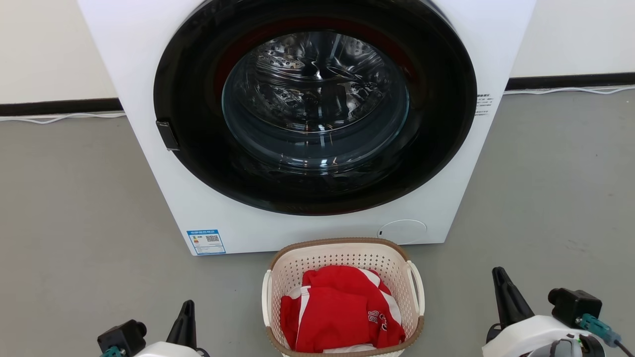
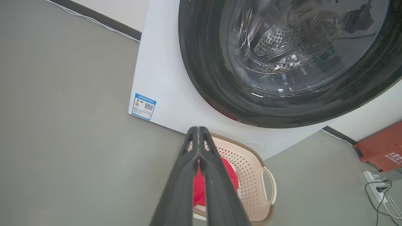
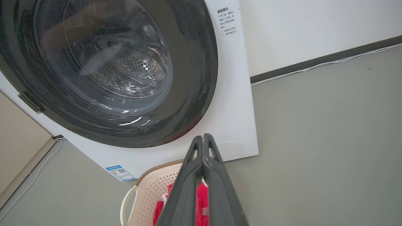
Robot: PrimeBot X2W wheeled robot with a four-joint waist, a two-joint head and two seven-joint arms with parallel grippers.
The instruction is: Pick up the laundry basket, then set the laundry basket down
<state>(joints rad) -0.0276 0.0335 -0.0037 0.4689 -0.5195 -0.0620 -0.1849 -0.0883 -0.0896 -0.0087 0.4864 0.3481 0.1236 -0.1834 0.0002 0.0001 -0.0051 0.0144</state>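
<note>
While the laundry basket (image 1: 347, 258) sits on the grey floor (image 1: 74, 198) just before the washing machine (image 1: 144, 99), a red garment (image 1: 337, 312) heaped inside, the left pincer (image 1: 187, 308) and right pincer (image 1: 499, 278) hang either side, clear of its handles, both pressed narrow, holding nothing.

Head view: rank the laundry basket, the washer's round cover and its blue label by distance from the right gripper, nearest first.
1. laundry basket, on the floor just left of the right gripper.
2. round cover, lower right of the washer.
3. blue label, its lower left.
</note>
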